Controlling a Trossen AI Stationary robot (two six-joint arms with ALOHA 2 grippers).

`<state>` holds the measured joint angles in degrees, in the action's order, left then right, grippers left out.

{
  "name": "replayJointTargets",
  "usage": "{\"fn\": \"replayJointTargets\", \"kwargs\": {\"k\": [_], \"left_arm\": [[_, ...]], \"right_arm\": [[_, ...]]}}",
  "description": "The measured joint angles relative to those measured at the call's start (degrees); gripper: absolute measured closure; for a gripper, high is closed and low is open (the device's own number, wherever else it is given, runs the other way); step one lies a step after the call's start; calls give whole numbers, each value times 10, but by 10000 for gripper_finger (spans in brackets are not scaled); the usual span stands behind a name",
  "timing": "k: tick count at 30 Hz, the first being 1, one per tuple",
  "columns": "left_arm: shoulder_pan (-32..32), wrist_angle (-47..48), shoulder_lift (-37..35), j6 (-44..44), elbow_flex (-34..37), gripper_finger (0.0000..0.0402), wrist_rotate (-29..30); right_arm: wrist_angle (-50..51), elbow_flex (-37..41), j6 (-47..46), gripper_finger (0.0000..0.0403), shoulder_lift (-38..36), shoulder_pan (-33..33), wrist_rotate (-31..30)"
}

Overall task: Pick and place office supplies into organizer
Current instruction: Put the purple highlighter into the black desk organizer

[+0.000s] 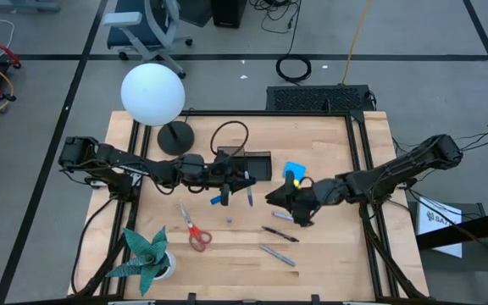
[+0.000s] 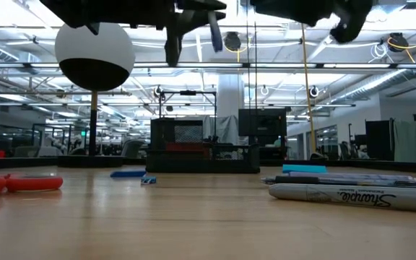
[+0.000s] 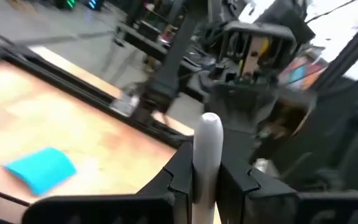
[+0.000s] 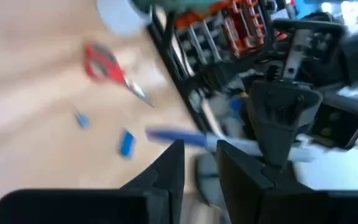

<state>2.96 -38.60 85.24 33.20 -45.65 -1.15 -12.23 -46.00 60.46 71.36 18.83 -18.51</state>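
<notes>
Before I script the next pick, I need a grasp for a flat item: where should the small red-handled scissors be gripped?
Probably from straight above, fingers across the narrow neck of the small red-handled scissors, where the blades meet the red loops. They lie flat on the wooden table with bare wood around them; the loops are wider.

the dark six-joint left arm reaches in from the table's left, its two-finger left gripper [image 1: 246, 183] clamped on a slim grey pen [image 3: 205, 157] raised above the table. the dark right arm stretches inward, its right gripper [image 1: 274, 196] apparently empty, fingers slightly parted.
</notes>
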Motion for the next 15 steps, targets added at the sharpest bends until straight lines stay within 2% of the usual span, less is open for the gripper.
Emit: {"fn": "replayJointTargets", "kwargs": {"k": [2, 5, 11, 15], "left_arm": [[0, -22, 0, 40, 0, 361, -19], [0, -20, -1, 77, -1, 361, -19], [2, -20, 0, 125, 0, 361, -19], [12, -20, 0, 135, 0, 361, -9]], "right_arm": [[-25, 0, 69, 313, 16, 15, -52], [-67, 0, 170, 301, 38, 34, -94], [-133, 0, 333, 259, 81, 61, -132], [-150, 0, 396, 225, 102, 68, -146]]}}
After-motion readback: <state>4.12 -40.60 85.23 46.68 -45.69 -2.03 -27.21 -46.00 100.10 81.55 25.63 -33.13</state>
